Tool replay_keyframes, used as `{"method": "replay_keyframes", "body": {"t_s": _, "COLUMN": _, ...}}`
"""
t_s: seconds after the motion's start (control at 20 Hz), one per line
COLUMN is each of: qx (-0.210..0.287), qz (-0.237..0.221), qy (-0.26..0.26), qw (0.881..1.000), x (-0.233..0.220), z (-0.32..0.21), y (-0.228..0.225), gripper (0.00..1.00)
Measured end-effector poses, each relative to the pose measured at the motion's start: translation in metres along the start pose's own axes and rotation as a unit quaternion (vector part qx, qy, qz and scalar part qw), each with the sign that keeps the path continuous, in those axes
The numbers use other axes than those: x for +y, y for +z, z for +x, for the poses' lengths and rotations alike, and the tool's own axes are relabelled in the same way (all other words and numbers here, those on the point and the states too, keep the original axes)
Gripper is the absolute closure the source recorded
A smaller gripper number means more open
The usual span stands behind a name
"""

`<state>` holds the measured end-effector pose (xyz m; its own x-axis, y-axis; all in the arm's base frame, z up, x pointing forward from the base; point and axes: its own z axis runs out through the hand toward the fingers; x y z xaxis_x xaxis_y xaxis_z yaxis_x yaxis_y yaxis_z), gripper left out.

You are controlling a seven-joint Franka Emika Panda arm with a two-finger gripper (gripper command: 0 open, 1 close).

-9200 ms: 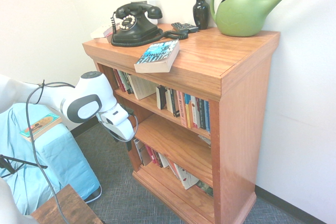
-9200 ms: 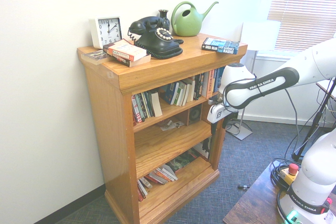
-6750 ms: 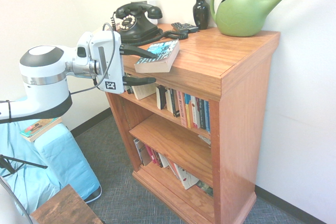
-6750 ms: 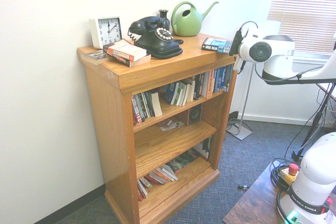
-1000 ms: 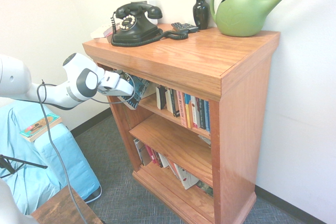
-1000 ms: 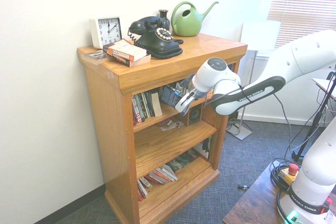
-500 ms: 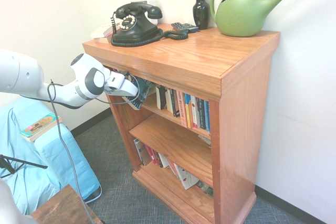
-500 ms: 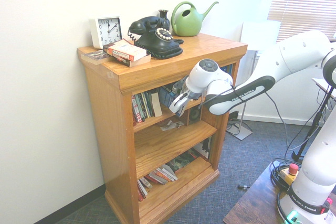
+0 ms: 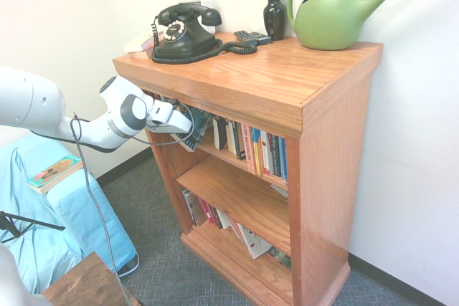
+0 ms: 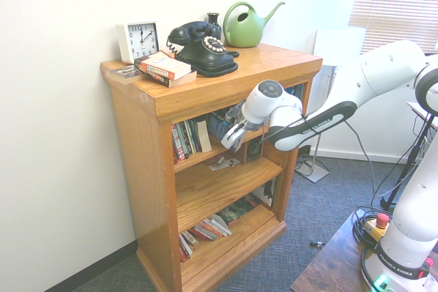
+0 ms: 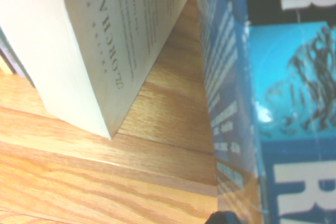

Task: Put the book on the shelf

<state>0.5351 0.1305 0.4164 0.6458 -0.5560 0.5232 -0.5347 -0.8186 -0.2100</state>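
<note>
Starting L in 1st ext. view: orange-and-teal bk (image 9: 54, 173) on light-blue cloth (image 9: 93, 209). Then to gripper (image 9: 184, 131), at L part of bookcase (image 9: 333, 141) opening. Closed w/ blue-and-black bk (image 9: 190, 142) in grip, only as far apart as bk thickness. Bk tilted, partly hidden by gripper, at upper inner shelf (image 9: 228, 155); contact w/ board unclear. Above, on bookcase top: blk rotary phone (image 9: 186, 37). Further R, below top: row of upright bks (image 9: 257, 148) on same shelf; on bottom board, leaning bks (image 9: 247, 236). Back on top, toward R: remote (image 9: 252, 37), dark vase (image 9: 275, 16), green watering can (image 9: 330, 19).

2nd ext. view, L end of top: white clock (image 10: 140, 41), w/ stacked pbks (image 10: 166, 68) near, in front of phone.

Wrist view, close up: pale-paged bk (image 11: 79, 61) w/ "ORCHAR" print, standing on wood beside blue-and-black bk, apart at near end w/ wedge of bare board between. On cover of latter: large white letters, bright-blue panel.
</note>
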Motion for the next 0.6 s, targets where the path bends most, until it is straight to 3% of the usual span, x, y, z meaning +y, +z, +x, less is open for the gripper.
{"method": "replay_keyframes", "body": {"t_s": 0.6, "qx": -0.001, "qz": 0.016, "qy": -0.006, "qw": 1.0, "x": -0.018, "z": -0.012, "y": -0.004, "gripper": 0.0}}
